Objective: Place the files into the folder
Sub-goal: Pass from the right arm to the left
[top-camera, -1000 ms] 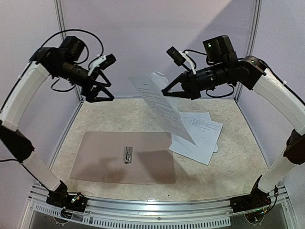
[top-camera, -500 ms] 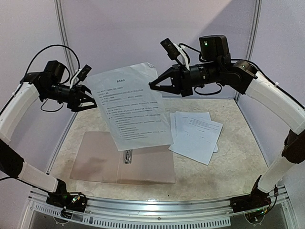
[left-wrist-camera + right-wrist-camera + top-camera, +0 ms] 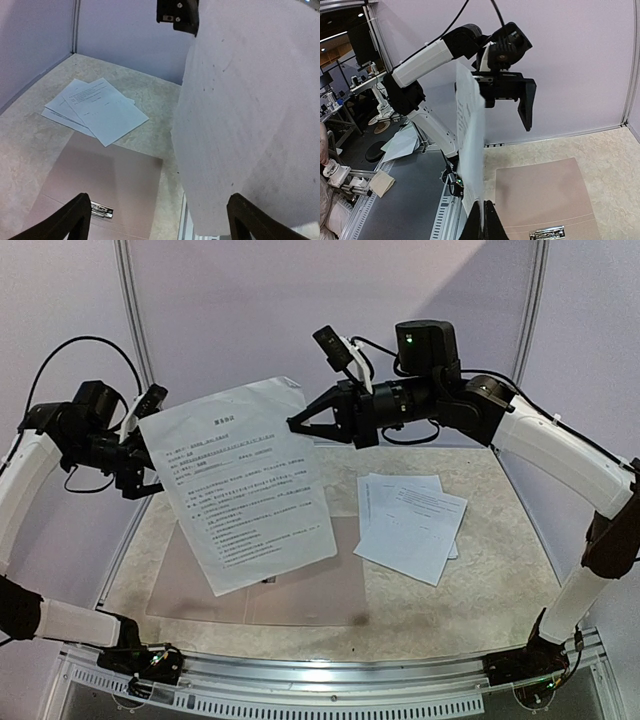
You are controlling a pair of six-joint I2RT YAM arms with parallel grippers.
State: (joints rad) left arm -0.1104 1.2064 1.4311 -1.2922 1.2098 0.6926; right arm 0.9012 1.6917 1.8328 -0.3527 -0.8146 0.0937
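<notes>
Printed sheet (image 3: 245, 485) hangs below our right gripper (image 3: 297, 427), which is pinched shut on its top edge; open folder (image 3: 300, 590) lies beneath. Left gripper (image 3: 140, 465) gapes empty beside the sheet's far edge. We judge: carrying step; next, lower it flat onto folder.

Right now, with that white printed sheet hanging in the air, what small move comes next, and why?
Probably close the left claw on the left edge of the white printed paper sheet. The right claw alone pinches its upper right edge, so it hangs tilted above the open taupe flat folder; the left claw stands open beside it. Two grips should steady the lowering.
</notes>
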